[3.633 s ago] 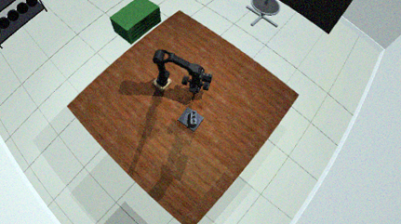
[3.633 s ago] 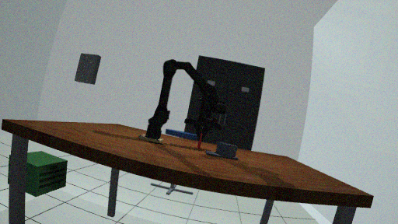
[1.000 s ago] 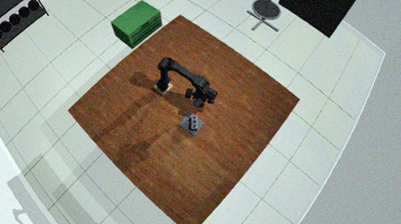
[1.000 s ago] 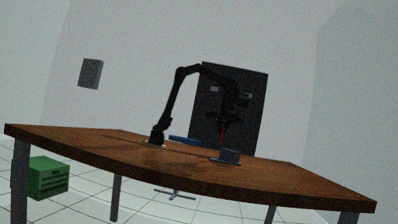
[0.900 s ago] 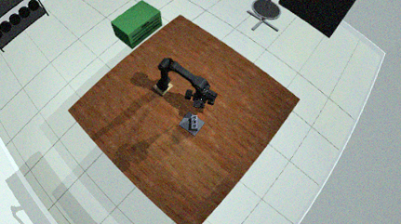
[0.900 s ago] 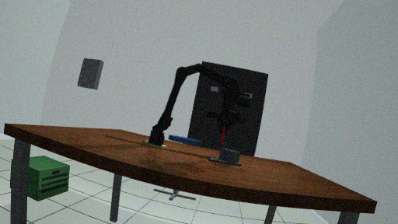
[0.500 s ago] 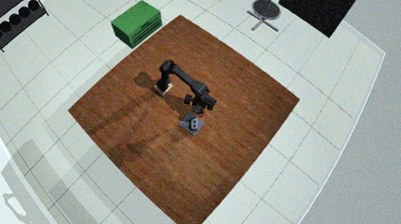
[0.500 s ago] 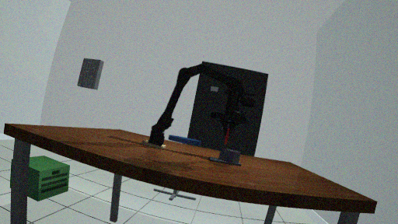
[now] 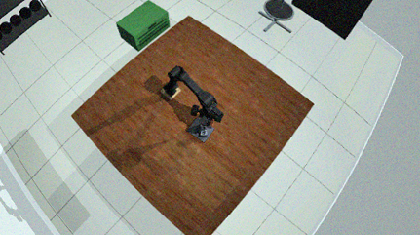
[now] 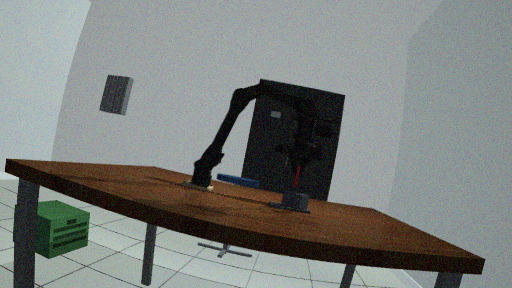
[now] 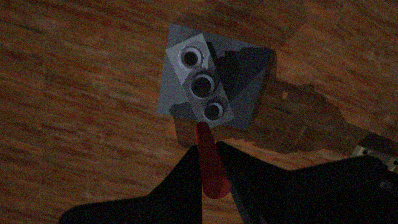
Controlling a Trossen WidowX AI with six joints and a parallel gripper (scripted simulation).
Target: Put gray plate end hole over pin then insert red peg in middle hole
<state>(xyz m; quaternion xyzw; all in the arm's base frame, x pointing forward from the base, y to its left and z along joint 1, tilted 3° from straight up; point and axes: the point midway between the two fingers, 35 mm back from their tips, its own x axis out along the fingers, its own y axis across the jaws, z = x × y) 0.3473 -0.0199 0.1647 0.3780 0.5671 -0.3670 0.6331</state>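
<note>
Closed tight on the red peg (image 11: pixel 211 161), the end effector (image 11: pixel 212 165), with both dark fingers pressing the shaft from either side at the lower middle of the wrist view. Peg's free tip pointing up-frame, ending just below the near edge of the base (image 11: pixel 250 95).

Gray plate (image 11: pixel 200 82) already flat on the base, slanting from upper left to lower right in the wrist view, three holes in a row along it. Upper hole looks open, dark inside a pale rim; cannot be sure at this sharpness. Middle hole (image 11: pixel 202 85) dark and open, the target.

Key relation: middle hole sits up-frame of the peg tip and very slightly left, with the lower end hole (image 11: pixel 213 111) lying between tip and target. Peg tip therefore short of the middle hole, nearer the wrong hole. Peg's long axis running along the view direction, roughly upright over the counter (image 11: pixel 75 125); confirmed in the exterior view, red shaft (image 10: pixel 297 176) hanging vertical above the base (image 10: pixel 295 201), clearly apart from it.

Likely next need: a small shift onward past the end hole before any descent.
</note>
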